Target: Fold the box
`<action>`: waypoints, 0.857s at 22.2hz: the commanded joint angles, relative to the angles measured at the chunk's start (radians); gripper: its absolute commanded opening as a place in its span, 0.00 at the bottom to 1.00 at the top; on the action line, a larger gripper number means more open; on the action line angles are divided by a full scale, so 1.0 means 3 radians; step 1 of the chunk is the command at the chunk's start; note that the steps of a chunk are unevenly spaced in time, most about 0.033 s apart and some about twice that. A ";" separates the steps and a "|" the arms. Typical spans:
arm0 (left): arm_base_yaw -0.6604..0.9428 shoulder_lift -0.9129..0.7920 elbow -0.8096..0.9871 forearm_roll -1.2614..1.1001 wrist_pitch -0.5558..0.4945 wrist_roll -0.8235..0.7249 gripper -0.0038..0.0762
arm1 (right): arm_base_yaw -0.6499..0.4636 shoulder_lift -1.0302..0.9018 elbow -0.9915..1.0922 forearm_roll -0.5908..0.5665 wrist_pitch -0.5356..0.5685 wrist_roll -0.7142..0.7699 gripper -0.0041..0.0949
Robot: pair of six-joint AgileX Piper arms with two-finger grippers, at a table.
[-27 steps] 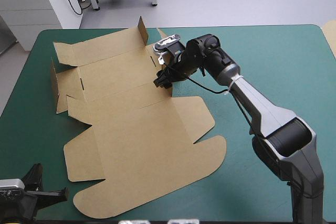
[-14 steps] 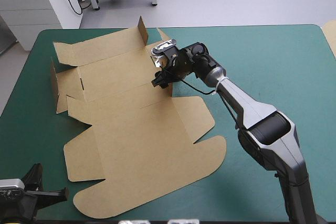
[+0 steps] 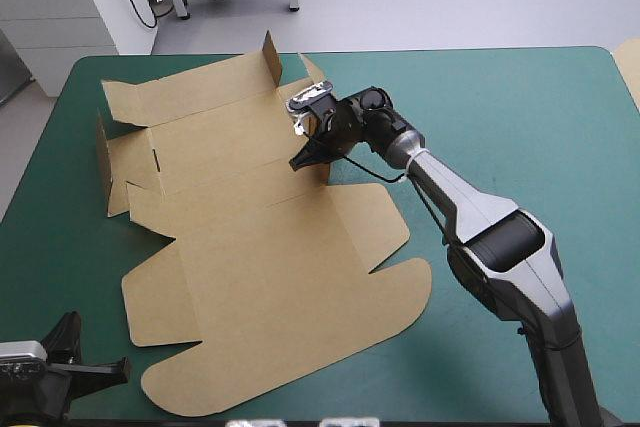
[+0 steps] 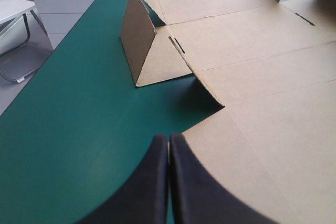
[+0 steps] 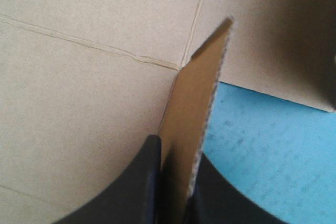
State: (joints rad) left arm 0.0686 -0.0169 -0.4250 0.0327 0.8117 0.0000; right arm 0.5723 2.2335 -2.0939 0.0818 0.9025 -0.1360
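Note:
The brown box (image 3: 250, 247) lies as a mostly flat cut sheet across the left and middle of the teal-green table (image 3: 540, 127). My right gripper (image 3: 305, 159) is at the sheet's right side, shut on a small upright flap (image 5: 197, 103) that stands between its black fingers (image 5: 149, 182). At the table's near left corner, just off the sheet's edge (image 4: 262, 77), my left gripper (image 4: 168, 139) rests shut and holds nothing. Ahead of it, the sheet's left side flap (image 4: 137, 40) stands raised. Two short flaps at the far edge (image 3: 270, 52) also stand up.
The table's right half is bare cover. A pale brown edge (image 3: 631, 67) shows at the table's far right edge. A white cabinet (image 3: 60, 2) stands beyond the far left corner.
My right gripper's fingers, open earlier, have come together on the small upright flap, and the wrist has shifted slightly left. The left gripper has not moved.

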 commanded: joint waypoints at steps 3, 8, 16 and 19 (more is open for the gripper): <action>0.0006 -0.0023 -0.0067 -0.0007 -0.0250 0.0000 0.04 | 0.0000 -0.0227 -0.0259 -0.0166 0.0024 -0.0540 0.02; 0.0006 -0.0023 -0.0067 -0.0007 -0.0250 0.0000 0.04 | 0.0000 -0.0227 -0.0580 -0.0173 0.0371 -0.1734 0.02; 0.0006 -0.0023 -0.0067 -0.0007 -0.0250 0.0000 0.04 | 0.0000 -0.0227 -0.0850 -0.0084 0.0717 -0.3456 0.02; 0.0006 -0.0023 -0.0067 -0.0007 -0.0250 0.0000 0.04 | 0.0000 -0.0227 -0.0850 -0.0011 0.0976 -0.3527 0.02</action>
State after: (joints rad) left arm 0.0686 -0.0169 -0.4250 0.0327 0.8117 0.0000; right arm 0.5733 2.2399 -2.3124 0.0511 1.1635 -1.1415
